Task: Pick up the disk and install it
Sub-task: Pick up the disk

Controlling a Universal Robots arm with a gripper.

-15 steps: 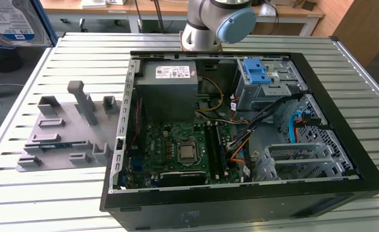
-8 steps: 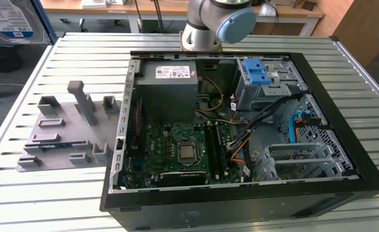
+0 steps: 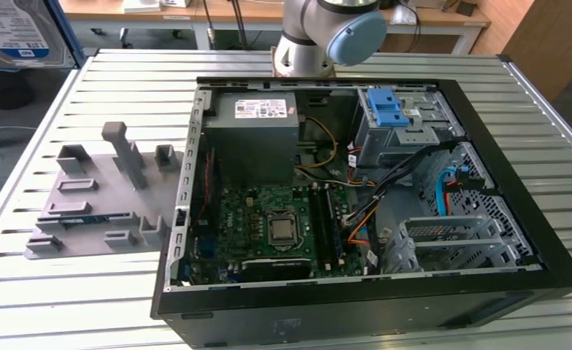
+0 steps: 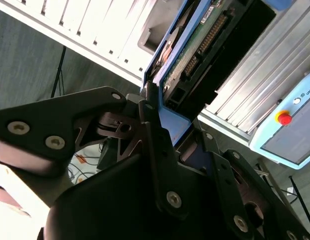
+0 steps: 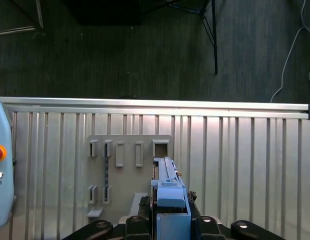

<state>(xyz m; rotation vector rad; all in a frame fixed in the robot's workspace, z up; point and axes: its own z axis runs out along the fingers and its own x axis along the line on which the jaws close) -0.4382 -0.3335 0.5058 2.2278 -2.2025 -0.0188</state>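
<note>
The gripper (image 5: 169, 212) clamps the disk (image 5: 167, 180), raised aloft.

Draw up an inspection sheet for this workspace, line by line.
Surface: slatted metal table carrying an open computer case and a grey holder plate.
Job's things: the disk, in its blue bracket, is held up off the table.
Clutter: a thin dark strip stands in one slot of the holder plate.
Grippers: pincer shut on the disk.
Cables: orange, black and blue leads lie loose inside the case; a white lead lies on the floor.
Surroundings: wooden bench behind the table; control pendant with a red button.
</note>
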